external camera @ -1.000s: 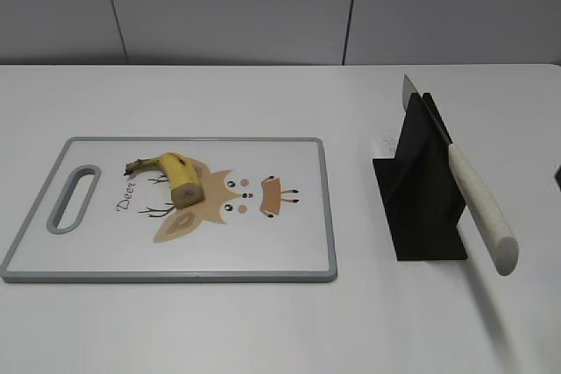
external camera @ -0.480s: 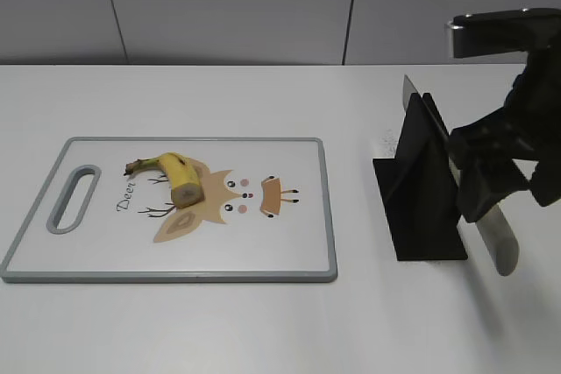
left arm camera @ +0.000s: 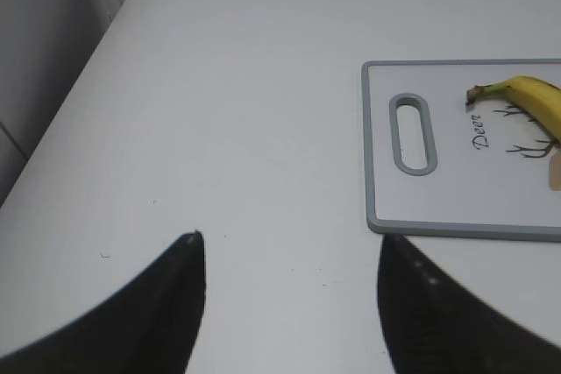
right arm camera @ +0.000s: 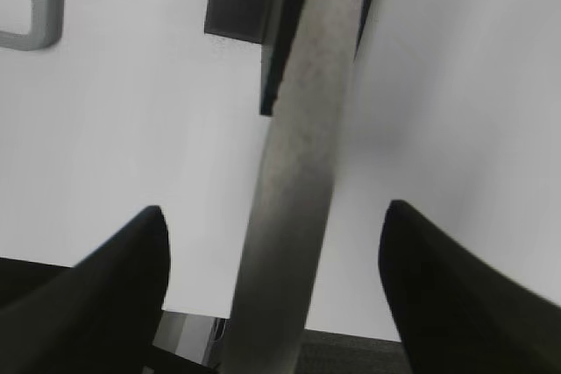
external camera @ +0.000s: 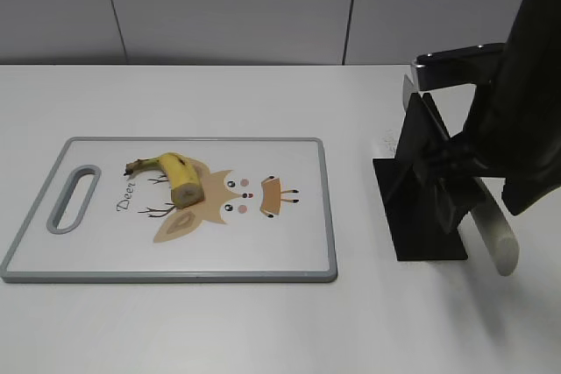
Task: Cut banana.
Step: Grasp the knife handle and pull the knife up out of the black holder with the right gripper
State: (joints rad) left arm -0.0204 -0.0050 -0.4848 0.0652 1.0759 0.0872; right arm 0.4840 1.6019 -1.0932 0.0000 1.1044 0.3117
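A half banana (external camera: pixel 173 175) lies on the white cutting board (external camera: pixel 105 243) with a grey rim, left of the deer drawing. It also shows in the left wrist view (left arm camera: pixel 526 98). A knife with a pale handle (external camera: pixel 495 236) rests slanted in a black stand (external camera: pixel 421 208) at the right. My right gripper (external camera: pixel 460 190) is open, its fingers on either side of the handle (right arm camera: pixel 302 164) without touching it. My left gripper (left arm camera: pixel 289 251) is open and empty over bare table, left of the board's near corner (left arm camera: pixel 377 216); it is out of the exterior view.
The white table (external camera: pixel 263 321) ends at a grey wall behind. Its left edge (left arm camera: pixel 79 94) shows in the left wrist view. The board's handle slot (external camera: pixel 74 199) is at its left end.
My right arm has come in from the right and moved lower and leftward over the knife handle; its open fingers now straddle it. The banana, board and knife have not moved.
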